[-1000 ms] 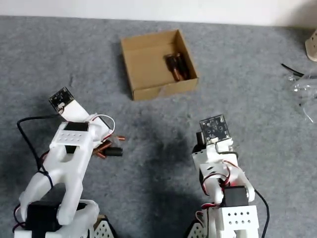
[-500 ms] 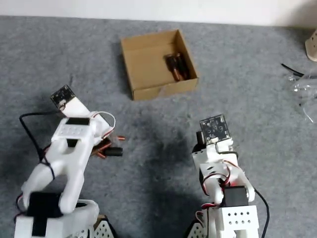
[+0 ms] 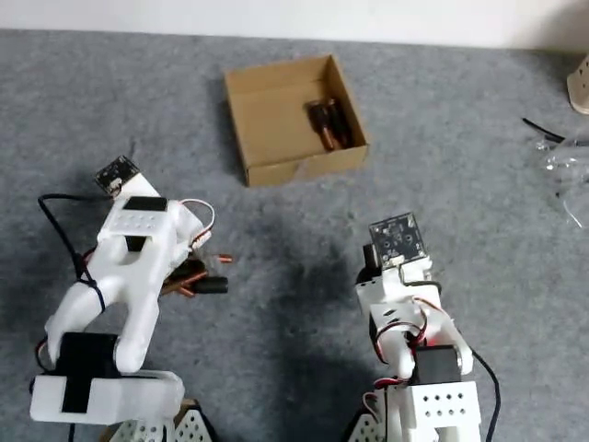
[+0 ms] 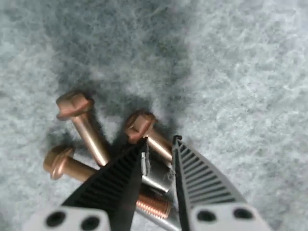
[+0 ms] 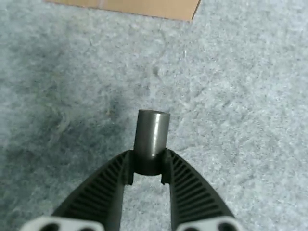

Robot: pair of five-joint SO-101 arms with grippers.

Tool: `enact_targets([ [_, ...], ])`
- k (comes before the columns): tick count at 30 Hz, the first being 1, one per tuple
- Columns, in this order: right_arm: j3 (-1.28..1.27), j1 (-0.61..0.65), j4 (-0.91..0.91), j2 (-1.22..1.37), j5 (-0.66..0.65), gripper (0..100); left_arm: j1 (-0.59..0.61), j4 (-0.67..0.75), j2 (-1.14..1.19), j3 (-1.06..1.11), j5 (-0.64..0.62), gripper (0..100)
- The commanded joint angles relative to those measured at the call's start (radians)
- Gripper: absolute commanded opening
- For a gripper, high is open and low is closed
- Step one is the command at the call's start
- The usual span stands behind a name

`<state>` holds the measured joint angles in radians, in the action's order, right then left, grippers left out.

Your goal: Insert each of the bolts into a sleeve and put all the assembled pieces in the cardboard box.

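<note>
Three copper bolts (image 4: 82, 130) lie in a heap on the grey carpet, also visible in the high view as bolts (image 3: 197, 273) beside a black sleeve (image 3: 214, 284). My left gripper (image 4: 160, 142) is low over the heap, narrowly open, its fingertips (image 4: 139, 154) straddling the shank of one bolt (image 4: 144, 127). A grey piece (image 4: 156, 179) shows between the fingers. My right gripper (image 5: 147, 161) is shut on a dark sleeve (image 5: 152, 132), held above the carpet with its open end pointing away. The cardboard box (image 3: 304, 168) holds assembled pieces (image 3: 329, 124).
The right arm (image 3: 400, 281) stands at the front right, the left arm (image 3: 133, 253) at the front left. Clear plastic and black wires (image 3: 557, 152) lie at the right edge. Bare carpet lies between the arms and the box (image 5: 130, 7).
The left arm has swung slightly and its wrist has come down over the bolt heap. The right arm with its sleeve has stayed put.
</note>
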<state>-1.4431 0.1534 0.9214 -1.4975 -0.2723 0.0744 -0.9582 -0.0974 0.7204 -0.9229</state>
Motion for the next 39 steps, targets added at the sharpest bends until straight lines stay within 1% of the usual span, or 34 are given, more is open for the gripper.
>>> enact_targets([
  [1,0.004,0.015,-0.039,-0.012,0.003,0.4,-0.002,-0.060,0.013,-0.010,-0.006,10],
  [12,0.002,0.015,-0.039,-0.012,0.003,0.4,-0.004,-0.054,0.025,0.004,-0.006,10],
  [16,0.002,0.015,-0.039,-0.012,0.003,0.4,0.001,0.009,0.025,0.007,-0.014,10],
  [20,0.002,0.015,-0.039,-0.012,0.003,0.4,0.004,0.069,0.025,0.007,-0.063,10],
  [24,0.002,0.015,-0.039,-0.012,0.003,0.4,0.042,0.115,0.025,0.005,-0.063,10],
  [27,0.002,0.015,-0.039,-0.012,0.003,0.4,0.041,0.084,0.018,0.002,-0.063,10],
  [31,0.002,0.015,-0.039,-0.012,0.003,0.4,0.008,-0.003,0.015,0.001,-0.061,10],
  [39,0.002,0.015,-0.039,-0.012,0.003,0.4,0.002,-0.120,0.018,-0.012,-0.061,10],
])
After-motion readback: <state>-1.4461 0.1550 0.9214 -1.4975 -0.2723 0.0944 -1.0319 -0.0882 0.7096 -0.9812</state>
